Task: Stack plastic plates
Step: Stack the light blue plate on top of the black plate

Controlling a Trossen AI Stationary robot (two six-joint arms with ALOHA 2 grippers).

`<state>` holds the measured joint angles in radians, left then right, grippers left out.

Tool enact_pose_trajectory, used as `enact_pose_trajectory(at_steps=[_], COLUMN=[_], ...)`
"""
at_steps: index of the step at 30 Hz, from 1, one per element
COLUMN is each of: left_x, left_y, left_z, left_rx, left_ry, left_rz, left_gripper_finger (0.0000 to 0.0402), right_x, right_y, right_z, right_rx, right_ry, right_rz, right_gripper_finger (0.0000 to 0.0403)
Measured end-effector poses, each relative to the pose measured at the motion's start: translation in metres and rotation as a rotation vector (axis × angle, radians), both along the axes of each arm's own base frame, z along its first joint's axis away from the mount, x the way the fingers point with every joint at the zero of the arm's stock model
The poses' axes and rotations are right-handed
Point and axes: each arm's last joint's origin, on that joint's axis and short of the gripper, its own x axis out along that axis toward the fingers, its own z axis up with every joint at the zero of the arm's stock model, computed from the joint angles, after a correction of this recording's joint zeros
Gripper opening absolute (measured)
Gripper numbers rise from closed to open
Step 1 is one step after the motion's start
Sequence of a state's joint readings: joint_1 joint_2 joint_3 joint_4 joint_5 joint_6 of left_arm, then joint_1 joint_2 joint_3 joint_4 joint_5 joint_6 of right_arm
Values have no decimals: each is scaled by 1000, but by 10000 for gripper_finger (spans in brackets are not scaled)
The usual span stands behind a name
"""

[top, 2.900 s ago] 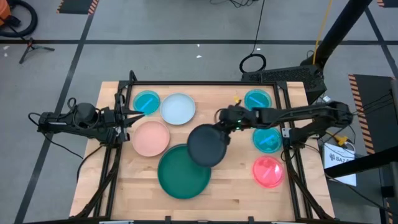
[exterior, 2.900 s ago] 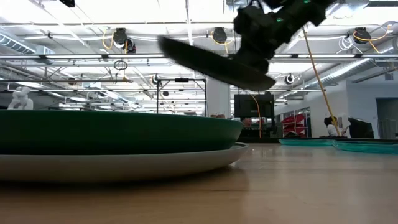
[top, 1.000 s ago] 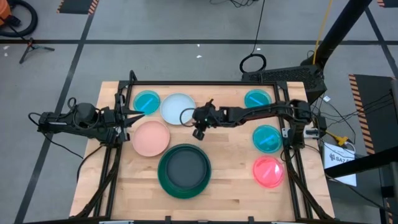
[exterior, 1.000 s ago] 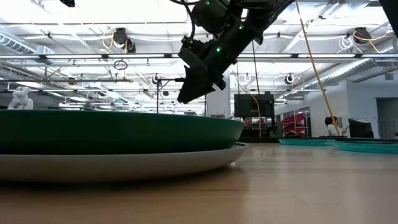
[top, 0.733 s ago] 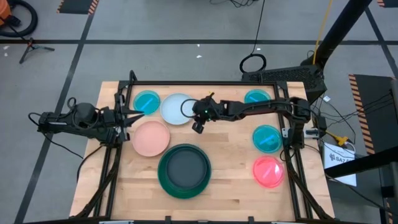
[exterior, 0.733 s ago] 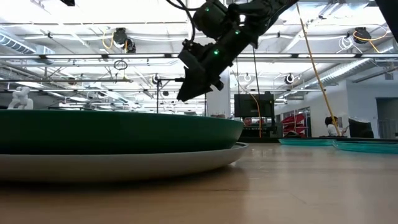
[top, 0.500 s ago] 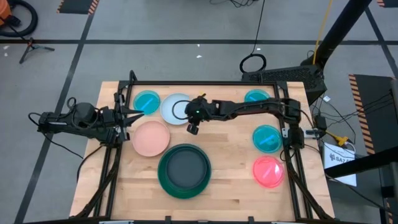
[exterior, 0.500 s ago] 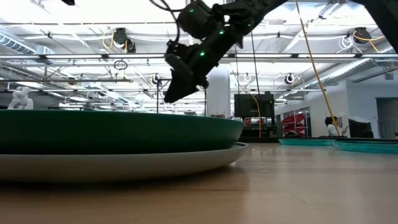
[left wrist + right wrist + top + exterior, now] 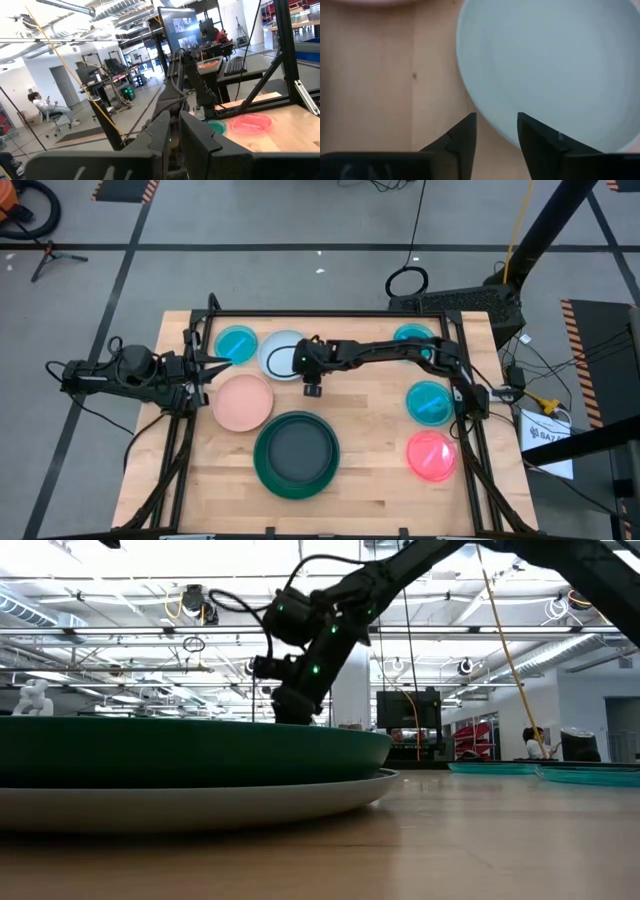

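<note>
The stack is standing near the desk's front edge: the medium black round plastic plate [image 9: 296, 451] is sitting inside the large dark green round plastic plate [image 9: 262, 473], and the low view is showing a large grey plastic plate [image 9: 200, 803] underneath. By my reckoning that is three down, with six plates waiting: salmon-pink [image 9: 241, 401], pale blue-white [image 9: 276, 352], three small translucent cyan ones [image 9: 236, 343] [image 9: 414, 338] [image 9: 430, 402] and a small pink-red one [image 9: 431, 456].

The right hand [image 9: 311, 379] is hanging over the pale blue-white plate's near rim toward the desk's back edge, fingers [image 9: 461, 136] spread and gripping nothing, the rim lying just ahead of them. That plate looks like the next pick. The left hand [image 9: 214, 366] is waiting at the desk's left edge, fingers nearly together, holding nothing.
</note>
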<state>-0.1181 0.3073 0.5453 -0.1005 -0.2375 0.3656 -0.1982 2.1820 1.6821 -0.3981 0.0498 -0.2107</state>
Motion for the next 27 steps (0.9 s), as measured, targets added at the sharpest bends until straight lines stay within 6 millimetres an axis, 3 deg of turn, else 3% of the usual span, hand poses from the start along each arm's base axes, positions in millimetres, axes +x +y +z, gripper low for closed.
enact_pose_trajectory(at_steps=[6, 13, 20, 27], left_x=[0, 0, 0, 0], left_y=[0, 0, 0, 0], left_z=[0, 0, 0, 0], left_rx=[1, 6, 6, 6], left_ry=[0, 0, 0, 0], left_rz=[0, 1, 1, 1], left_gripper_finger=[49, 49, 49, 49], right_x=[2, 3, 3, 3], right_y=[-1, -9, -12, -12], right_z=[-10, -24, -24, -24], right_rx=[-9, -18, -33, -45], right_ry=[18, 39, 37, 44], right_rz=[18, 19, 32, 50], right_gripper_finger=[172, 170, 135, 71])
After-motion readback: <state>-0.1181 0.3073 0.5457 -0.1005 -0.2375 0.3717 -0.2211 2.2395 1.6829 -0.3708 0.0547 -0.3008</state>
